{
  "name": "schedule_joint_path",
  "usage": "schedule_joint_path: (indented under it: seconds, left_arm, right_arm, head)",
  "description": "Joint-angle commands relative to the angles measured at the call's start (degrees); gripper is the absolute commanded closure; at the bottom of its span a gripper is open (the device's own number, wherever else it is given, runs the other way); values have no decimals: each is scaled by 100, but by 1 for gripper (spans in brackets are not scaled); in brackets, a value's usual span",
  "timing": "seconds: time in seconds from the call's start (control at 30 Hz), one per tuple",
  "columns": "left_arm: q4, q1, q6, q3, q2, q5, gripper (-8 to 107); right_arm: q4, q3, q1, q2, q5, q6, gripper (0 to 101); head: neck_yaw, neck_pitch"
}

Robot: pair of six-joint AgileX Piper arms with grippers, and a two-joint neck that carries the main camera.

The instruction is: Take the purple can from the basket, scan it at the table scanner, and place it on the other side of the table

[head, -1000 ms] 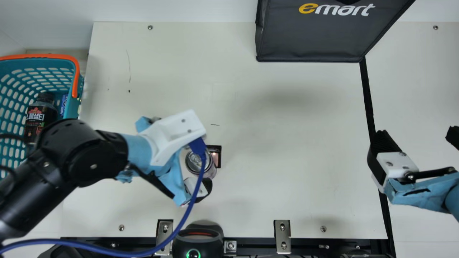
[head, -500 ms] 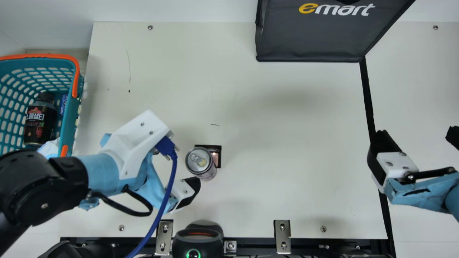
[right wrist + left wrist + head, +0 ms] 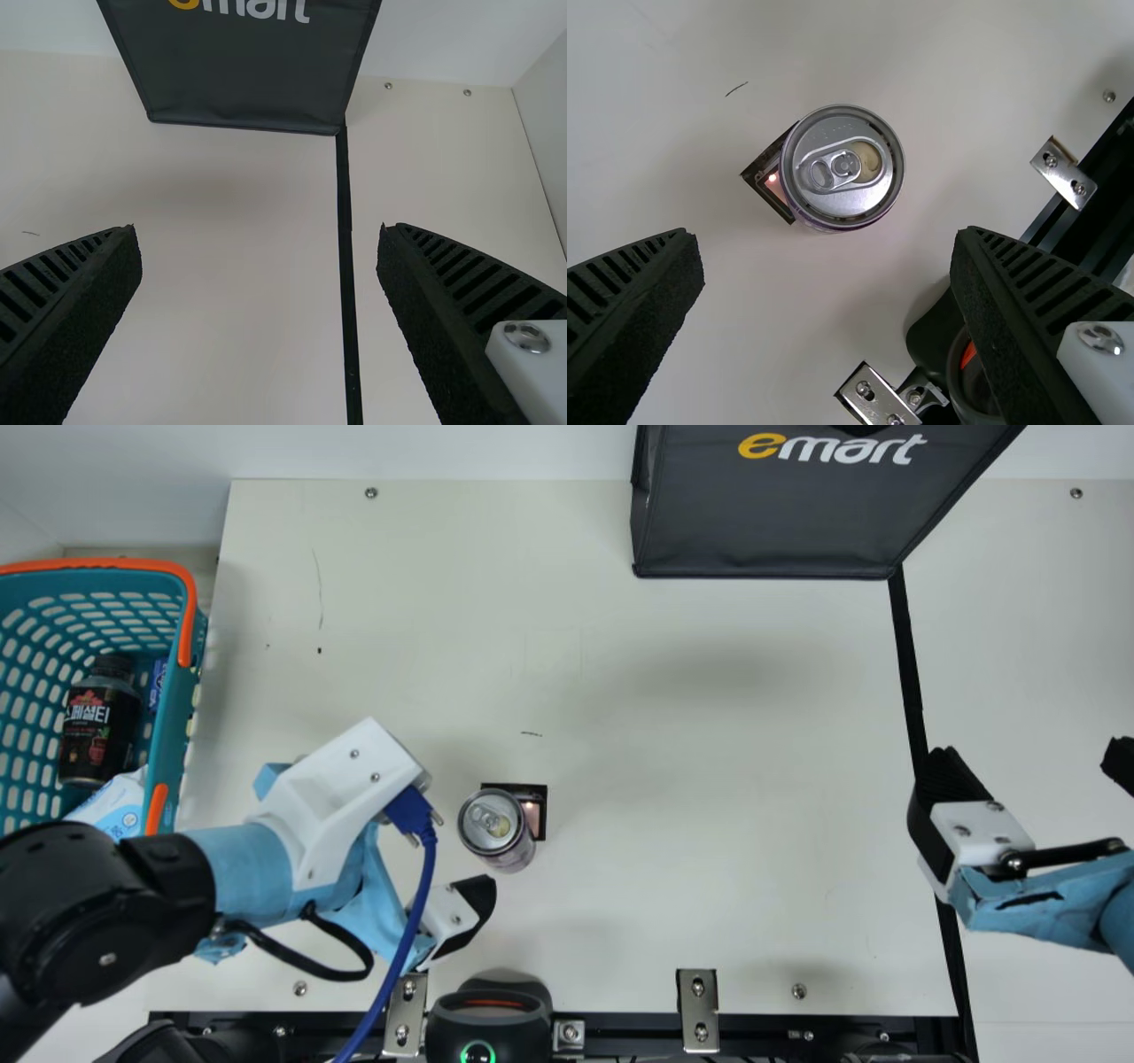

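The can (image 3: 498, 831), silver on top with a purplish side, stands upright at the table scanner (image 3: 538, 815), covering part of its dark square window. My left gripper (image 3: 443, 868) is open just left of the can in the main view, not touching it. In the left wrist view the can (image 3: 843, 168) stands beyond my left gripper (image 3: 828, 266), whose fingers are wide apart with nothing between them. At the main view's right my right gripper (image 3: 1041, 766) is open and empty; the right wrist view also has my right gripper (image 3: 259, 261) spread.
A teal basket (image 3: 173, 735) with an orange handle holds a dark bottle (image 3: 99, 722) and a white-blue packet (image 3: 115, 806) at the left. A dark bag (image 3: 780, 514) stands at the back. A black handheld scanner (image 3: 489, 1019) sits at the front edge.
My left gripper has drawn back to the left, then shifted slightly toward the front edge. The can and my right arm have stayed put.
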Motion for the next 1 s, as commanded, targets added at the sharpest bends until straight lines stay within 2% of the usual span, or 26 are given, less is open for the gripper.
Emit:
schedule_joint_path:
  seconds: [0.0,0.47,0.9,0.97]
  left_arm:
    - [-82,21,276,110,-8,-137,9]
    - [-835,250,1690,835,122,-1208,9]
    - [-1397,264,2559,1061,571,-1911,9]
    - [-1447,233,2624,1091,616,-2004,22]
  right_arm:
    - [0,0,0,0,0,0,6]
    - [0,0,0,0,0,0,6]
    - [0,0,0,0,0,0,6]
    - [0,0,0,0,0,0,6]
  head:
    - [9,-166]
    - [9,-166]
    - [9,-166]
    - [9,-166]
